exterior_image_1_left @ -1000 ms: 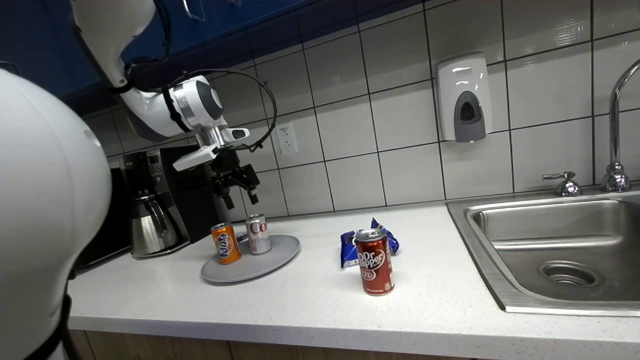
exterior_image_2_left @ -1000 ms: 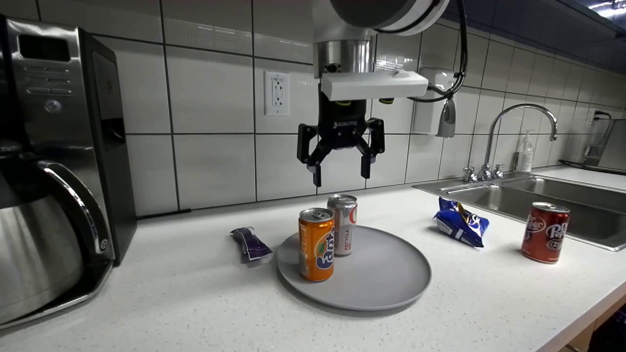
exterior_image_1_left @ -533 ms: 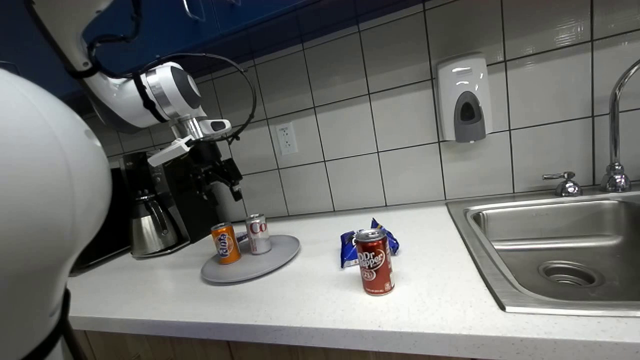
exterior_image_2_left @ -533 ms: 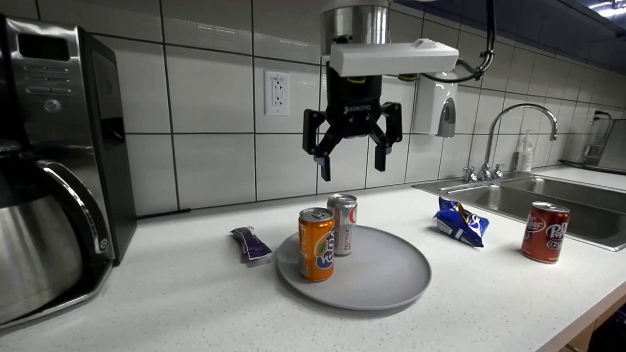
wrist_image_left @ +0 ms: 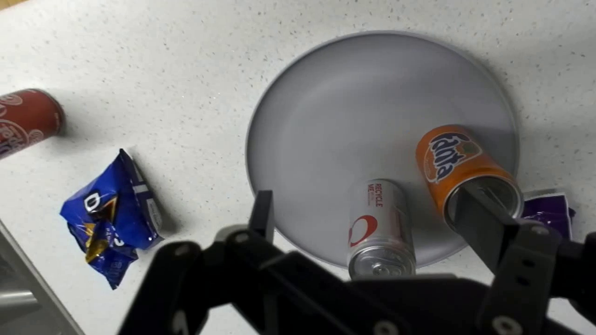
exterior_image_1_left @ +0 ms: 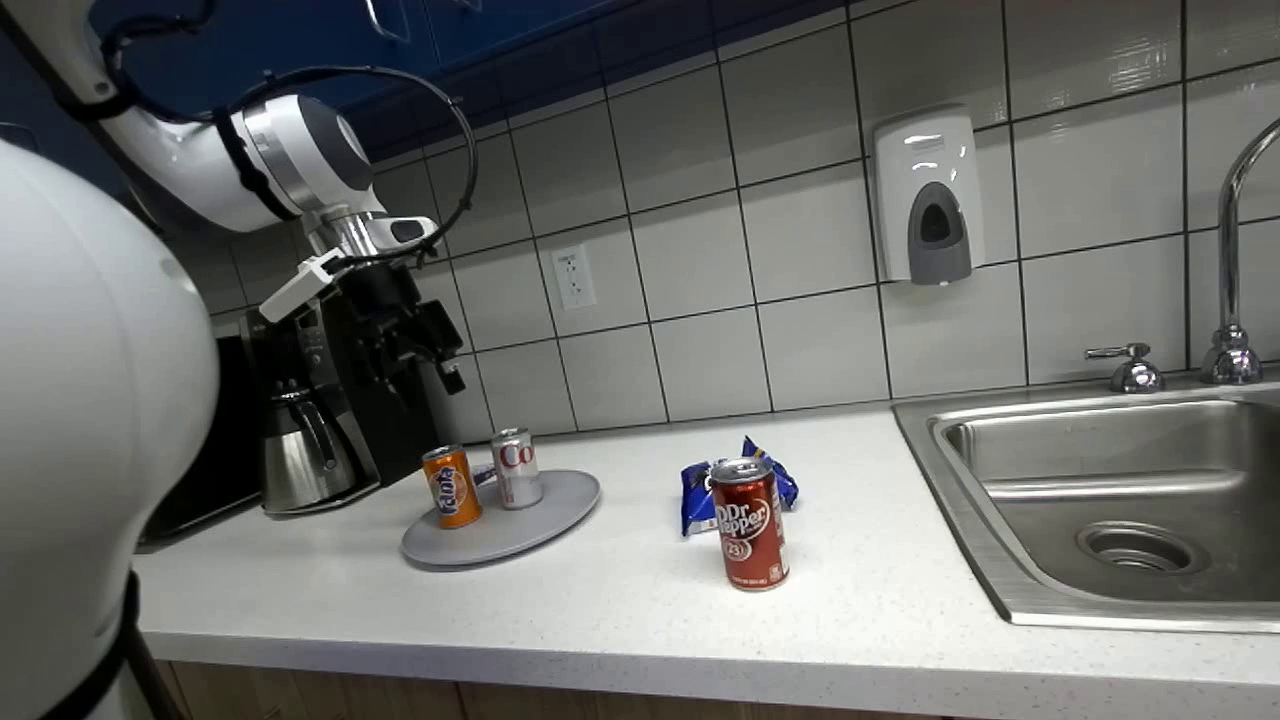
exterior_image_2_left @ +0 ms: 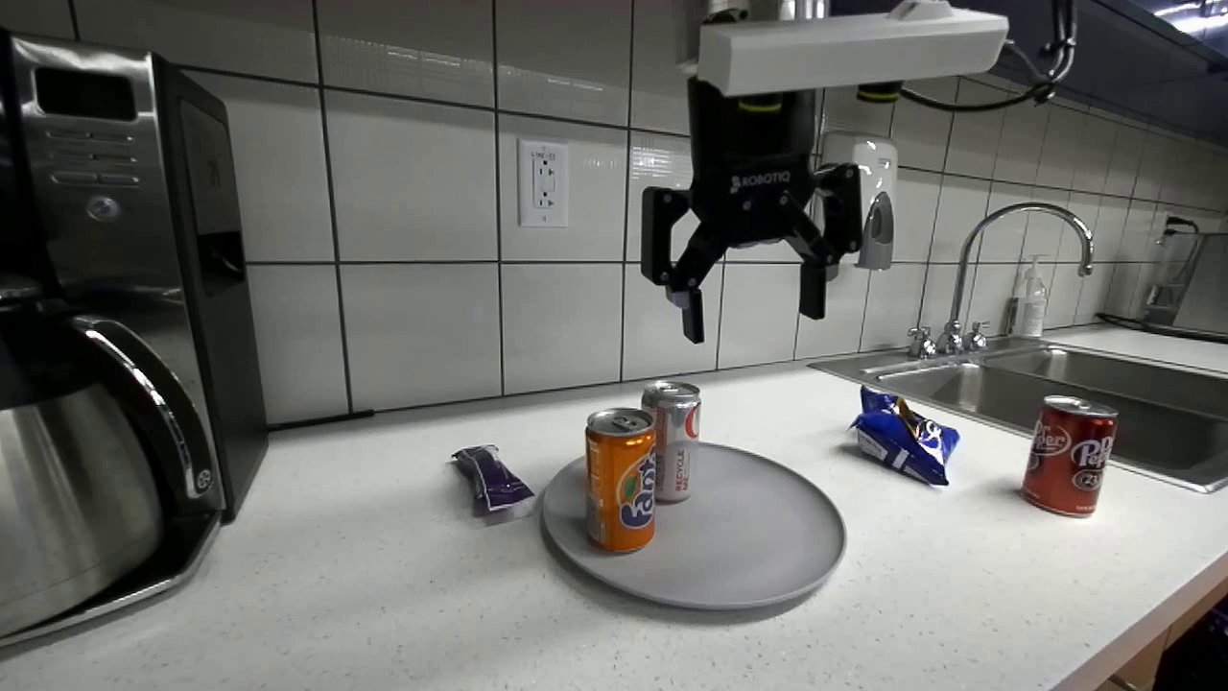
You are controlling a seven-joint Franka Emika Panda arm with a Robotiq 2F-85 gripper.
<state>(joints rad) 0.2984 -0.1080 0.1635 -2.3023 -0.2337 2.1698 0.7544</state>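
Note:
My gripper (exterior_image_2_left: pixel 753 317) is open and empty in the air above the round grey plate (exterior_image_2_left: pixel 758 537), touching nothing. An orange Fanta can (exterior_image_2_left: pixel 621 480) and a silver Coke can (exterior_image_2_left: pixel 674 441) stand upright side by side on the plate. In the wrist view, the silver can (wrist_image_left: pixel 379 223) shows between the spread fingers, its lower end cut off by the gripper body. One finger covers part of the top of the Fanta can (wrist_image_left: pixel 442 186). A red Dr Pepper can (exterior_image_1_left: pixel 750 525) stands upright on the counter beside a crumpled blue snack bag (exterior_image_2_left: pixel 907 437). A small purple packet (exterior_image_2_left: pixel 492 477) lies beside the plate.
A coffee maker with a steel carafe (exterior_image_2_left: pixel 77 480) stands on the plate's far side from the sink. A steel sink (exterior_image_1_left: pixel 960 500) with a tall faucet (exterior_image_2_left: pixel 959 259) is set into the counter. A soap dispenser (exterior_image_1_left: pixel 925 195) hangs on the tiled wall below blue cabinets (exterior_image_1_left: pixel 520 30).
My gripper has risen and moved across, leftward in an exterior view and rightward, closer to the camera, in an exterior view. It stays open. The cans, bag, packet and plate have not moved.

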